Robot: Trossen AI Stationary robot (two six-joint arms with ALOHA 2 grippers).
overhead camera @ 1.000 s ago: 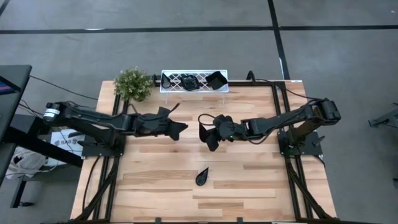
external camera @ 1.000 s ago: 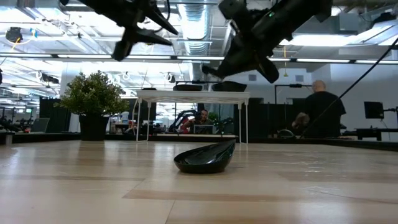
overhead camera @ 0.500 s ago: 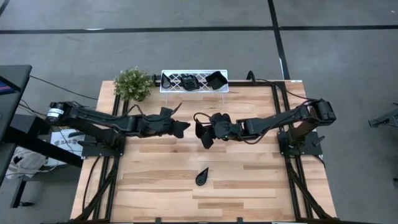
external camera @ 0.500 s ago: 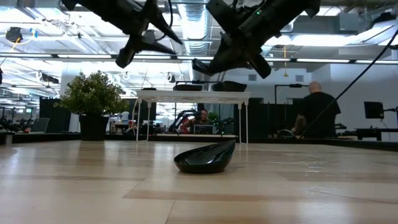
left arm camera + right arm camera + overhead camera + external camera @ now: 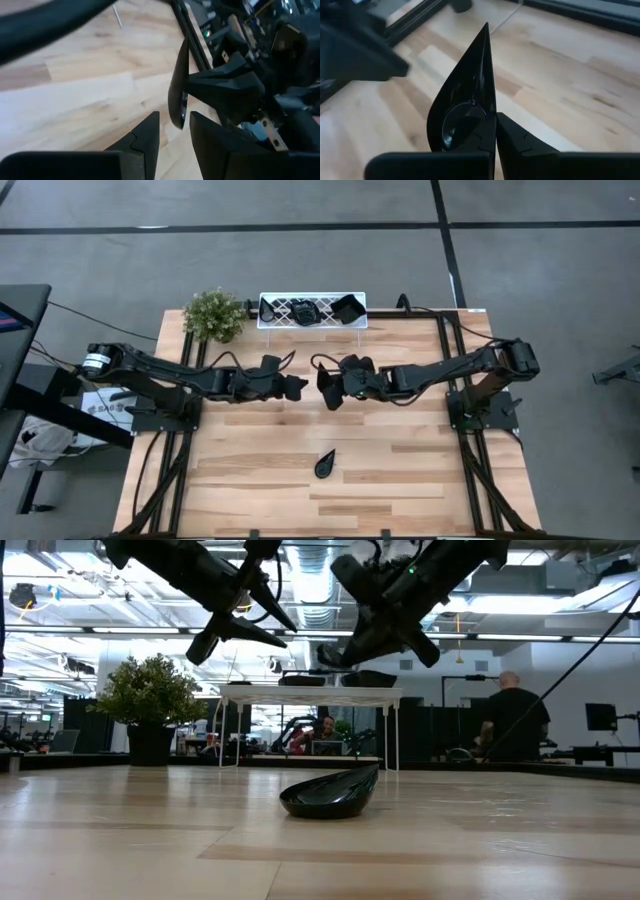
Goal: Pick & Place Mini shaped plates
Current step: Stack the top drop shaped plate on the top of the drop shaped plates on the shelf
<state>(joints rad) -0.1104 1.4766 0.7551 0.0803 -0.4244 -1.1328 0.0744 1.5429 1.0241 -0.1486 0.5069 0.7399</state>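
My right gripper (image 5: 333, 387) is shut on a glossy black teardrop plate (image 5: 465, 95) above the table's middle. The plate stands on edge, its point (image 5: 485, 27) up and toward the far edge. My left gripper (image 5: 298, 387) is open right opposite it. In the left wrist view its fingertips (image 5: 155, 120) stand just short of the plate's near end (image 5: 176, 117). A second teardrop plate (image 5: 325, 464) rests bowl-down on the table nearer the front edge. More black plates (image 5: 347, 308) lie on the white lattice tray (image 5: 322, 321). My right gripper pinches the teardrop plate by the rim of its rounded end (image 5: 487, 117) between the two fingers (image 5: 520, 137). The fingers slant down from the table's right side and meet the plate crosswise. The plate is lifted clear and stands on edge, its point away from the fingers.
The raised white tray stands at the far edge, with a small green potted plant (image 5: 213, 315) at its left. Bare wood lies on either side of the plate (image 5: 330, 795) on the table. People move about in the room behind the table.
My right gripper has carried the plate slightly toward the far edge. My left gripper has come down slightly. The two grippers now stand close together, and the plate's end lies just short of my left fingers.
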